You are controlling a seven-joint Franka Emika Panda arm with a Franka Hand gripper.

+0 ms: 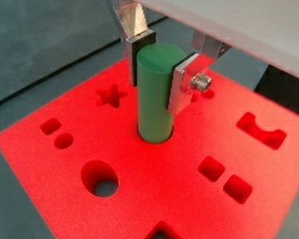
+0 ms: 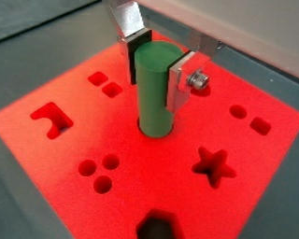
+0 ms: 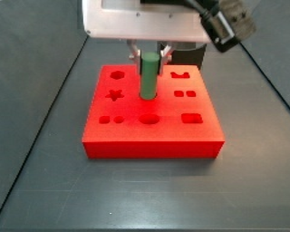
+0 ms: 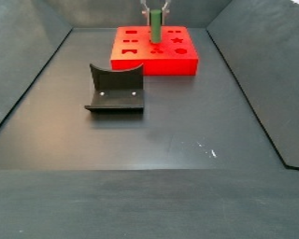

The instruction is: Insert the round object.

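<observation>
The round object, a slim green cylinder peg (image 1: 157,98), stands upright between my gripper's fingers in both wrist views (image 2: 155,93). My gripper (image 1: 161,63) is shut on the peg's upper part above the middle of the red block (image 1: 64,182). The peg's lower end sits in a round hole at the block's centre. In a side view the peg (image 3: 149,77) rises from the red block (image 3: 154,138) under the gripper (image 3: 149,54). In a side view from farther off, the peg (image 4: 153,28) and block (image 4: 159,63) are at the back of the floor.
The block's top has other cut-outs: a star (image 2: 215,163), an oval hole (image 1: 101,177), small squares (image 1: 224,177) and round holes (image 2: 96,173). The dark fixture (image 4: 115,91) stands on the black floor in front of the block. Dark walls enclose the floor.
</observation>
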